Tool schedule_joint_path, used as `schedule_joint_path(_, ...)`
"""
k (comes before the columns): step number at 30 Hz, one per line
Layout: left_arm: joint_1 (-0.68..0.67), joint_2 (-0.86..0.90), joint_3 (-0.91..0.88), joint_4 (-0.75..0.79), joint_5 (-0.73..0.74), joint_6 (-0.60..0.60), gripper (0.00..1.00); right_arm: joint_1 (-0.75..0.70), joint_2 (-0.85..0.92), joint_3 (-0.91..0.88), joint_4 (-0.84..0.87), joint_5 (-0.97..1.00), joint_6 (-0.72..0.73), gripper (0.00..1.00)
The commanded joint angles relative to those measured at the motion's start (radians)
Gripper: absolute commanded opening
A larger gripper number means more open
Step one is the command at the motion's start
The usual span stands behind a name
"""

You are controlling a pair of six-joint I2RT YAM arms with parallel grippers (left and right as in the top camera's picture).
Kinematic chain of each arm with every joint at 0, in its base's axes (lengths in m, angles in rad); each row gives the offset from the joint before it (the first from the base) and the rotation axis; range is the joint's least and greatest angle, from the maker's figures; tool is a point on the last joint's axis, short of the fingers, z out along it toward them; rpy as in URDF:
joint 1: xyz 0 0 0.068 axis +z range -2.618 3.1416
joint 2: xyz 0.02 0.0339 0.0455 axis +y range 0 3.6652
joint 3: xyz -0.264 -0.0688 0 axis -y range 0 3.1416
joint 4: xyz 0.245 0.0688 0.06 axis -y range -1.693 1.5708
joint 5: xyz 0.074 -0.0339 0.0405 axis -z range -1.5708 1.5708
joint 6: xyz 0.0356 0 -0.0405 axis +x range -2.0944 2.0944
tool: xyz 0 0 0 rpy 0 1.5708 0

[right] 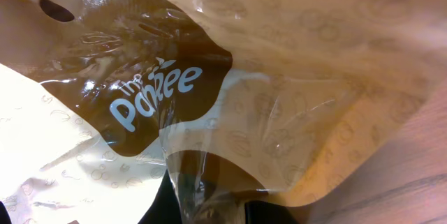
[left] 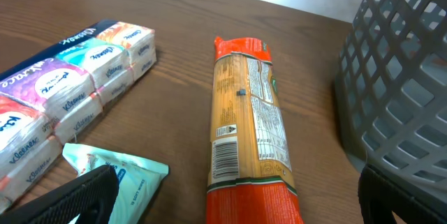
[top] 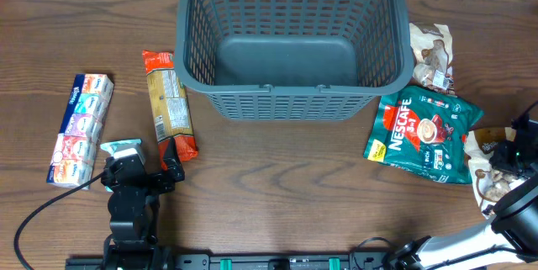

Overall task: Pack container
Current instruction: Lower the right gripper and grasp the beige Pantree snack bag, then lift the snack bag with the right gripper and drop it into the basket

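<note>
The container, a dark grey lattice basket, stands empty at the back middle; its wall shows in the left wrist view. My left gripper is open wide and low over the near end of an orange pasta packet, which lies flat on the table between the fingers. My right gripper is at the far right, shut on the edge of a brown and clear snack bag.
A row of tissue packs and a small pale blue wipes packet lie left of the pasta. A green Nescafe bag and another brown snack bag lie right of the basket.
</note>
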Motion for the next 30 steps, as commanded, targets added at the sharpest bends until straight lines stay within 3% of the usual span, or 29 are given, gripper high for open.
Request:
schedule_joint_path(1, -0.003, 0.005, -0.019, 0.003, -0.012, -0.016, 0.98, -0.001, 0.023, -0.028, -0.003, -0.013, 0.07, 0.01)
schedule_joint_path(9, -0.003, 0.005, -0.019, 0.002, -0.012, -0.016, 0.99, 0.005, -0.058, 0.022, -0.015, -0.074, 0.175, 0.01)
schedule_joint_path(21, -0.003, 0.005, -0.019, 0.002, -0.012, -0.016, 0.99, 0.093, -0.41, 0.127, -0.015, -0.079, 0.227, 0.01)
schedule_joint_path(30, -0.003, 0.005, -0.019, 0.002, -0.004, -0.016, 0.99, 0.323, -0.596, 0.235, -0.005, -0.091, 0.225, 0.01)
